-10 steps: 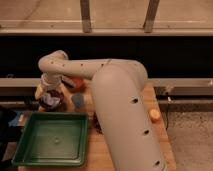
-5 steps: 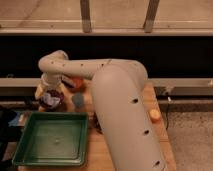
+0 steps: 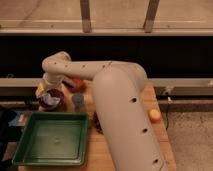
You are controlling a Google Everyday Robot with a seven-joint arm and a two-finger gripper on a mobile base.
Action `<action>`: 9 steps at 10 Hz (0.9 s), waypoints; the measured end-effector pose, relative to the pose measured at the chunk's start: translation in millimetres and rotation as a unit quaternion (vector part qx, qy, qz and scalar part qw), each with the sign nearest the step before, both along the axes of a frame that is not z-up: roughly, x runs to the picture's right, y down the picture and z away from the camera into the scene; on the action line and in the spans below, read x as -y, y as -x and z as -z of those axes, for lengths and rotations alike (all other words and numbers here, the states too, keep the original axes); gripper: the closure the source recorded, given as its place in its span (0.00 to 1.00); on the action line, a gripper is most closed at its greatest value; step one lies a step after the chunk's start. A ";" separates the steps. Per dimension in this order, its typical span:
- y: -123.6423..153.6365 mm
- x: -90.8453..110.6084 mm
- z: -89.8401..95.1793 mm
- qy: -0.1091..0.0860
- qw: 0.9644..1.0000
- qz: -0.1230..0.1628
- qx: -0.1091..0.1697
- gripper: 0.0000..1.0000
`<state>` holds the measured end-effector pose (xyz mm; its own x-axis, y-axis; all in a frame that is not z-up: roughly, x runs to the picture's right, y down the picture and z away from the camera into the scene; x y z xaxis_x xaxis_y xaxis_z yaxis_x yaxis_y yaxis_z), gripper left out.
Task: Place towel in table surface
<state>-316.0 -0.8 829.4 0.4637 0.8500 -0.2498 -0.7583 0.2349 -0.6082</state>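
A pale bluish crumpled cloth, apparently the towel (image 3: 50,98), lies in a dark round bowl (image 3: 42,103) at the back left of the wooden table (image 3: 161,131). My gripper (image 3: 50,88) is at the end of the beige arm (image 3: 90,71), right above the bowl and the cloth. The arm's wrist hides where the gripper meets the cloth.
A green tray (image 3: 52,137) lies at the table's front left. A small grey cup (image 3: 77,100) stands right of the bowl. An orange-red object (image 3: 78,83) and a yellow object (image 3: 39,90) sit at the back. An orange ball (image 3: 155,115) lies at the right edge.
The arm and gripper stay over the bowl with hardly any movement; nothing else has moved.
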 end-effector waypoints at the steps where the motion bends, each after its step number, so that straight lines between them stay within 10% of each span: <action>1: 3.2 6.0 1.9 -0.015 1.000 0.008 0.011 0.22; 5: 13.0 5.6 -0.2 -0.028 0.998 0.029 0.047 0.22; 9: 8.9 -26.8 -43.4 0.028 0.996 0.021 0.081 0.22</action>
